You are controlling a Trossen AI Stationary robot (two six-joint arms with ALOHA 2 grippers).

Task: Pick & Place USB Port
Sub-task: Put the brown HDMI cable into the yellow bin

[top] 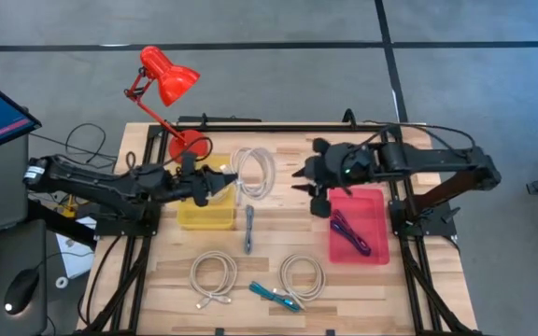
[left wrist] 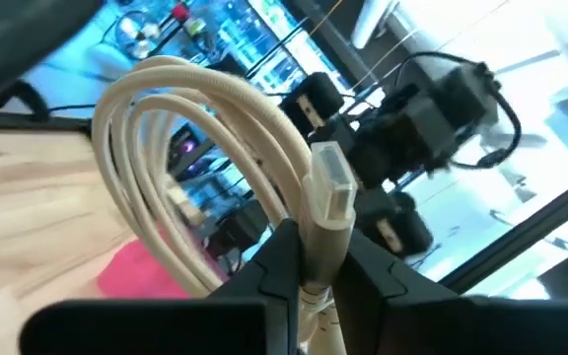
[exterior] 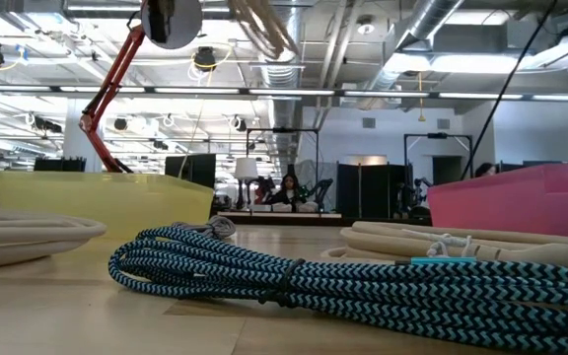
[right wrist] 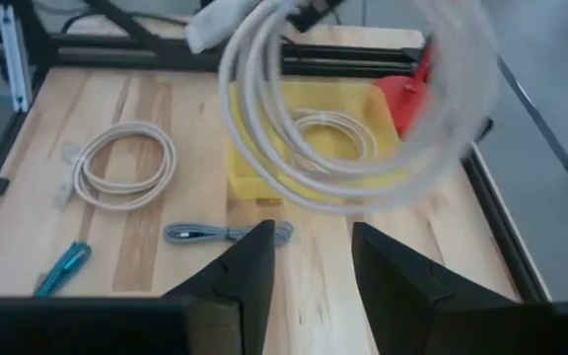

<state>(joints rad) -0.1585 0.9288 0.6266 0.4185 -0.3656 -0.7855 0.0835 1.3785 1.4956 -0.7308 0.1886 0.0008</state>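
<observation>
My left gripper point(top: 220, 177) is shut on a coiled white USB cable point(top: 255, 173), which it holds in the air over the right edge of the yellow bin point(top: 204, 217). Another white cable point(right wrist: 333, 133) lies inside that bin. The held coil point(right wrist: 353, 118) hangs large in the right wrist view. My right gripper point(top: 304, 179) stands open just right of the coil, near the pink bin point(top: 358, 233), with nothing between its fingers point(right wrist: 254, 266). My left gripper pinches the white cable between its two fingers just behind the USB plug point(left wrist: 316, 258). The fingers reach in about level from the table's left. The plug point(left wrist: 329, 185) sticks out past the fingertips, and the coil point(left wrist: 195, 108) loops beyond them, clear of the table.
A purple cable point(top: 348, 233) lies in the pink bin. On the table lie a grey cable point(top: 248, 229), two white coils point(top: 215, 277) point(top: 302, 277) and a teal braided cable point(top: 274, 296). A red desk lamp point(top: 166, 79) stands at the far left.
</observation>
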